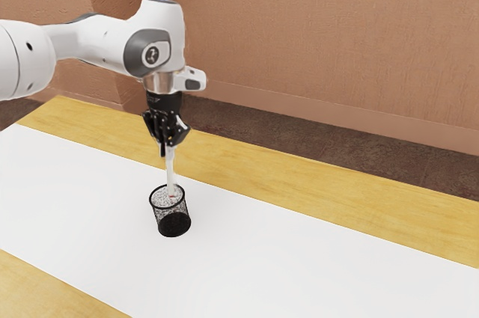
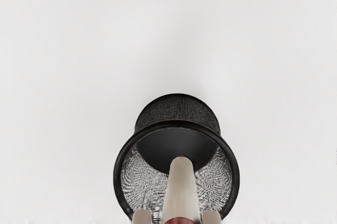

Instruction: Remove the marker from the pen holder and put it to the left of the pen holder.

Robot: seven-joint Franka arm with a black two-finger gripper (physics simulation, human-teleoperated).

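Marker (image 1: 171, 168) upright, its lower end inside the mouth of the pen holder (image 1: 174, 224), its upper part in the gripper (image 1: 167, 150); the fingers (image 2: 141, 217) stand narrow, one on each side of the barrel, and look closed on it; the red band (image 2: 180, 221) lies close to the fingertips in the wrist view.

It should handle as a light, stiff, smooth rod; not fragile, though the round barrel could roll or twist between the pads if pinched off-centre; the grip high on the body, above the rim, seems the right one, since it leaves the lower end free to clear the mesh. The holder is probably light too; a sideways drag against its rim could tip it or carry it along, so the lift should run straight up.

The arm (image 1: 161, 41) comes in from the exterior view's left, bent over at the wrist; the hand points down, almost plumb above the holder, on the white strip (image 1: 299, 258), with the wooden table (image 1: 374, 217) along its far side; once the end is clear, the move likely called for is a short shift left of the holder, then a low, flat release so the marker does not roll.
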